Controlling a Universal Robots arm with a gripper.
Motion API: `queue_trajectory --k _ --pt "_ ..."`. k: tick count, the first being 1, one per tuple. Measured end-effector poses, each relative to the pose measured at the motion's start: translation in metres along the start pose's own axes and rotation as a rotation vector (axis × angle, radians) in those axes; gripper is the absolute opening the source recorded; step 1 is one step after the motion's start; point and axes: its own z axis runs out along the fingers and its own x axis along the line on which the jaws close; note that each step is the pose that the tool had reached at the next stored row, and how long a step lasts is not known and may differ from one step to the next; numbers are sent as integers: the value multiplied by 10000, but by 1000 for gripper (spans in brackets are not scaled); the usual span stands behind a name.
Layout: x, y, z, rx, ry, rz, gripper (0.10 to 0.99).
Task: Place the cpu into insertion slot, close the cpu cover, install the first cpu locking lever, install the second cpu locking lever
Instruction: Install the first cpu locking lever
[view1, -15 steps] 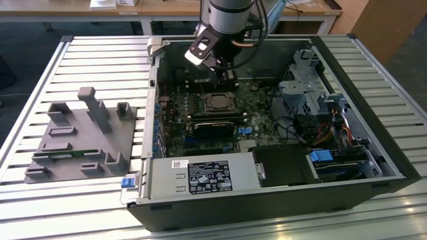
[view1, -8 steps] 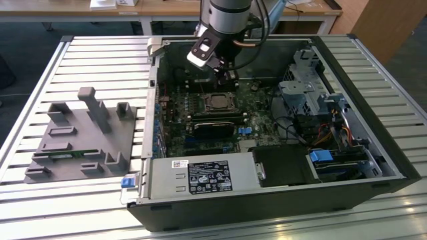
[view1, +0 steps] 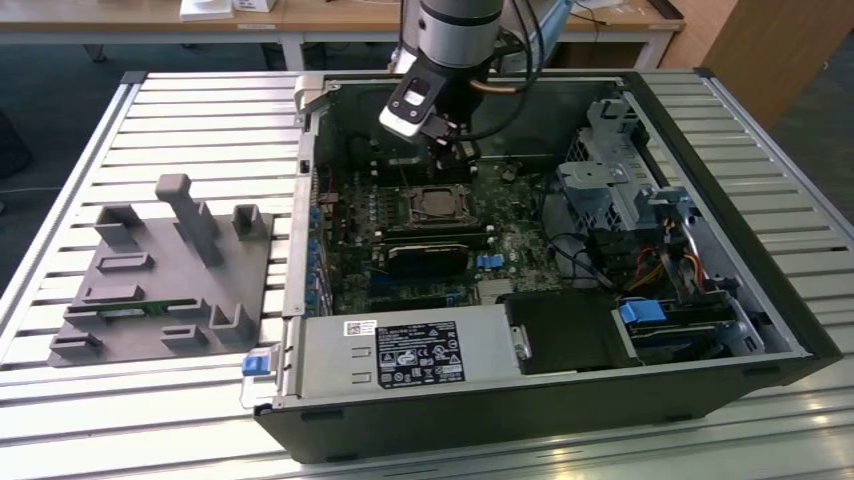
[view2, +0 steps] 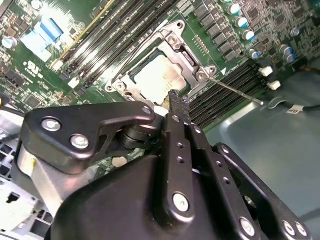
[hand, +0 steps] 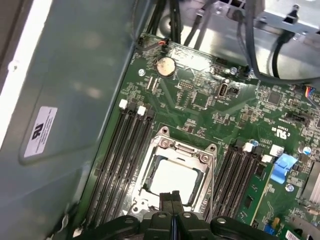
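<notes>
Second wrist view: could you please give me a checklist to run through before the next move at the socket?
1. cpu lying flat in the insertion slot: ok.
2. cpu cover down around the chip: ok.
3. Locking lever latched: not ok; its rod appears to stick out over the memory slots.
4. Other lever latched: cannot tell.
5. End effector shut and empty, tip beside the cover's edge: ok.
</notes>
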Motion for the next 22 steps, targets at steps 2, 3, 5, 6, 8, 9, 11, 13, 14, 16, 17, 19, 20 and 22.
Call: queue_trajectory --k 2,3,5,6,8,9,11,13,14,16,17,19,20,22 --pt "0 0 0 10 1 -172 106" --pt "0 0 0 15 2 -252 106" --pt "0 0 0 24 3 -401 106" --pt "0 0 0 28 3 -466 106" --pt "0 0 0 35 4 -589 106" --pt "0 0 0 39 5 -652 106" --pt "0 0 0 47 6 -784 106" --pt "0 0 0 55 7 -919 106" --pt "0 0 0 59 8 -983 106" --pt "0 0 0 66 8 -1106 106" --pt "0 0 0 69 9 -1165 106" --pt "0 0 0 77 10 -1281 106" --pt "0 0 0 80 10 -1338 106" --pt "0 0 0 86 11 -1454 106"
